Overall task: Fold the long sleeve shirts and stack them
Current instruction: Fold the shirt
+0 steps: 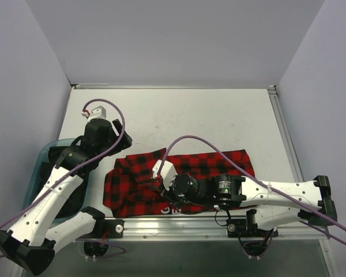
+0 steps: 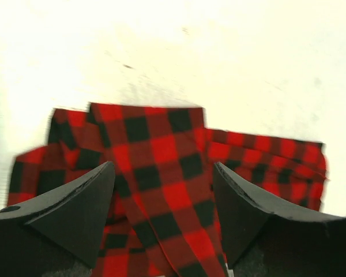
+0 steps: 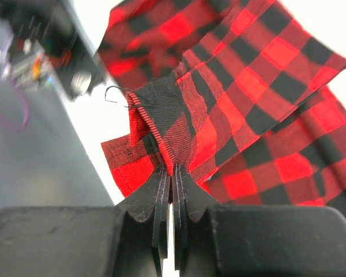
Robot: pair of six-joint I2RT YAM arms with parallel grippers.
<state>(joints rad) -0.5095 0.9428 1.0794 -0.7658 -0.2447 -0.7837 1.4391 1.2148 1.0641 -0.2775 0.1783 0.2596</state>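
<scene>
1. The white surface fills the top view, with grey walls around it and a metal rail along its near edge.
2. The red-and-black check shirt lies on the near half of the surface, close to that rail. It is spread wide from left to right, flatter on the right and bunched into folds on the left.
3. The right arm reaches leftwards from its base, low across the near part of the shirt. The left arm bends up along the left side, beside the shirt's left end.
4. A blue-green tub sits at the left edge, mostly hidden under the left arm.
5. The right claw is closed tight on the shirt – its fingers pinch a doubled edge of cloth, which rises above them in a peak.
6. The left claw stands wide with nothing between its fingers; the shirt lies beyond them.
7. A purple cable arcs over the shirt from the right wrist.
8. White lettering shows at the shirt's near edge – partly covered by the right arm and too small to read.
</scene>
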